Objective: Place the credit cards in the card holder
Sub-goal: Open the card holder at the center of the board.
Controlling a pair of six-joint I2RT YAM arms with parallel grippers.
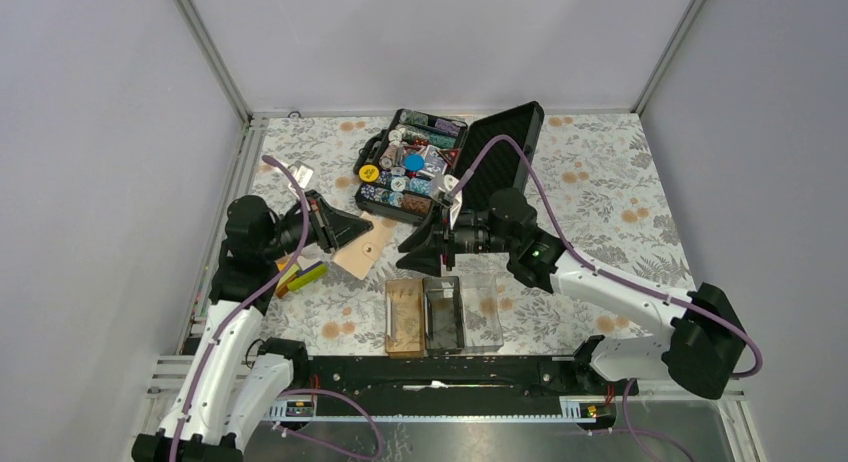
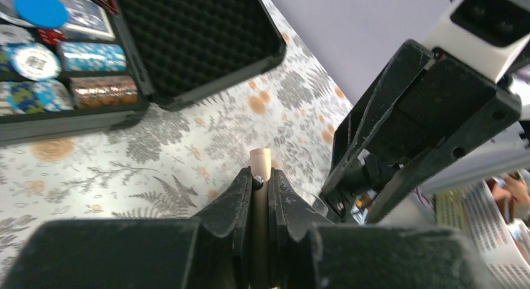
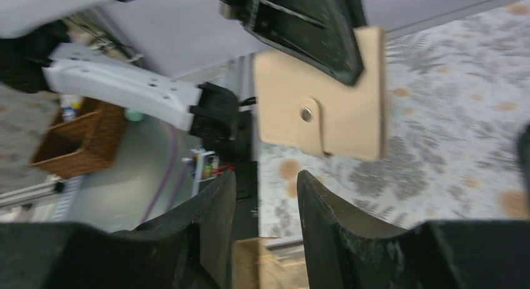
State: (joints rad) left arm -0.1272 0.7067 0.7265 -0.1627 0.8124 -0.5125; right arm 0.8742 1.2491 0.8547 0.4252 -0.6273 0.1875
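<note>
Dropping is judged the risk: tan pouch (image 3: 319, 107) is pinched by one edge in the clenched left claw (image 2: 261, 179). Right claw (image 3: 267, 182) is spread, empty, just beside it. Card holder (image 1: 482, 317) is that pouch, held above the surface (image 1: 600, 202).

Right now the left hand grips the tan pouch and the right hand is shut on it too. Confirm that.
Wrong about the right hand. The left hand does grip the tan pouch, but the right hand is open, fingers apart with nothing between them. The right wrist view shows it.
</note>
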